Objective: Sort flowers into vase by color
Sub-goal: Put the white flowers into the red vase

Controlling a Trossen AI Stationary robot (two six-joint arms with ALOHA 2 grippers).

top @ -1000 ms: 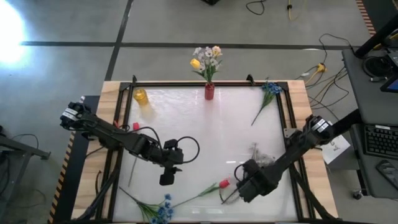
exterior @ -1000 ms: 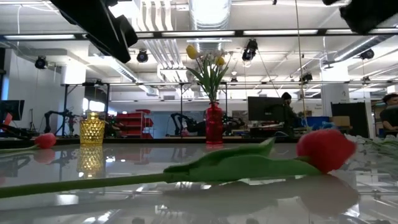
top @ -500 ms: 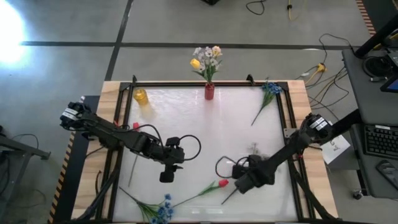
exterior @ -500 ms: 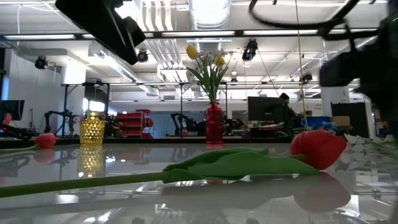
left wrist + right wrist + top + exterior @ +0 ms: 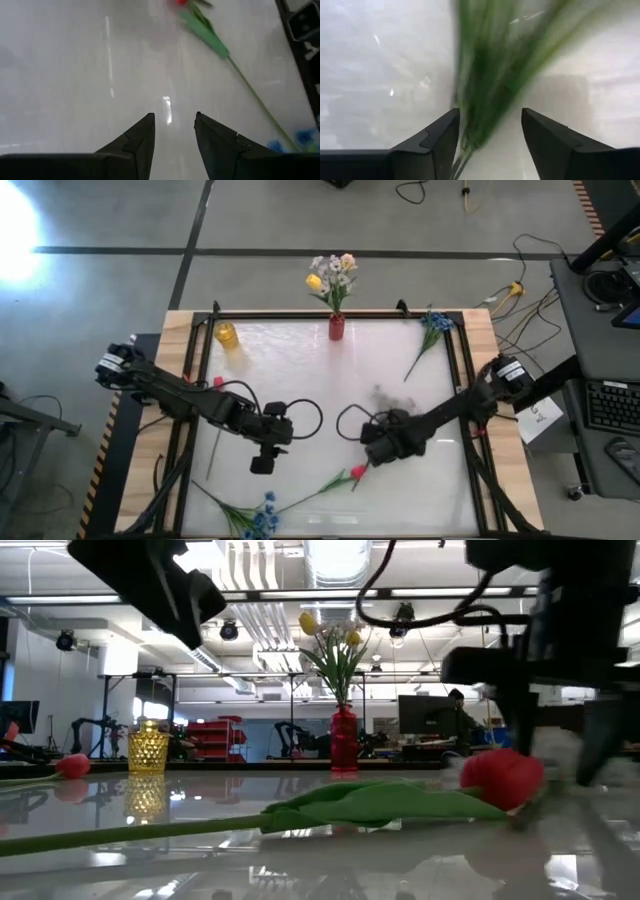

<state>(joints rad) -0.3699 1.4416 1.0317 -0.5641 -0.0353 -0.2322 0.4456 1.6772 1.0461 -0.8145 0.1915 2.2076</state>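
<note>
Both arms black throughout, built of jointed cylindrical segments. Left arm (image 5: 190, 398) has a rounded base joint (image 5: 112, 364) bearing pale markings; right arm (image 5: 450, 412) carries the same kind of pale-marked cap (image 5: 510, 370) at its base end. Thin black cable loops (image 5: 305, 415) stand off the left arm's wrist; a similar loop (image 5: 348, 423) curls beside the right arm's wrist. Left gripper (image 5: 174, 131): two matte dark fingers (image 5: 140, 137), wedge-shaped, tapering to blunt points, faceted edges. Right gripper (image 5: 490, 130): same dark tapered fingers (image 5: 435, 137), broader at root. No screws or labels legible on the fingers.
</note>
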